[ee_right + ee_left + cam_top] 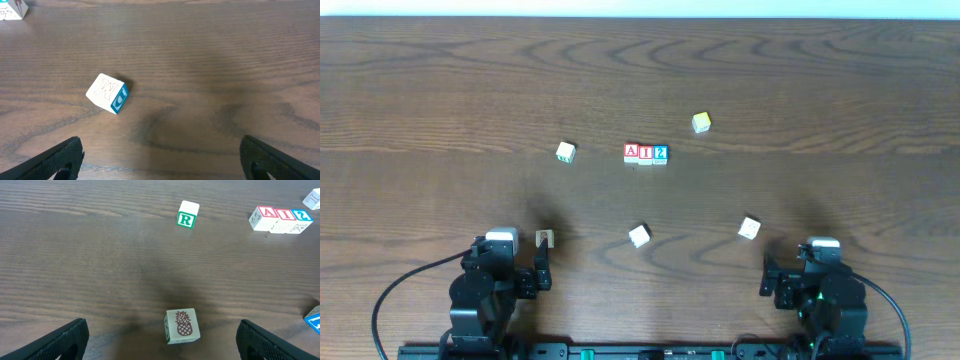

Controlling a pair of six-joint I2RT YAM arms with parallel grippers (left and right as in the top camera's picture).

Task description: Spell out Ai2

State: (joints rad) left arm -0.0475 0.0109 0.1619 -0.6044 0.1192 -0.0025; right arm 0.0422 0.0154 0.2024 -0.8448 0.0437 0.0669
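The three task blocks stand in one row on the brown surface (820, 80), touching each other: the A block (632, 152), the I block (646, 152) and the 2 block (661, 152), well apart from both my arms. In the overhead view their top letters read clearly. My left wrist camera sees the same row from low and far at the upper right, and my right wrist camera shows a white block corner at its top left edge; I cannot tell which block this is.

My left tool (162, 349) is spread wide and grips nothing. Just ahead of it lies the pineapple block (182, 326). Its picture shows clearly only in this wrist view; from above it is a small pale cube. The green R block (187, 215) is further away.

My right tool (161, 162) is also spread wide and grips nothing. The blue-sided block (107, 93) lies tilted ahead of it, to the left. From overhead I see also a yellow block (701, 122) behind the row and a white block (639, 235) nearer to me.
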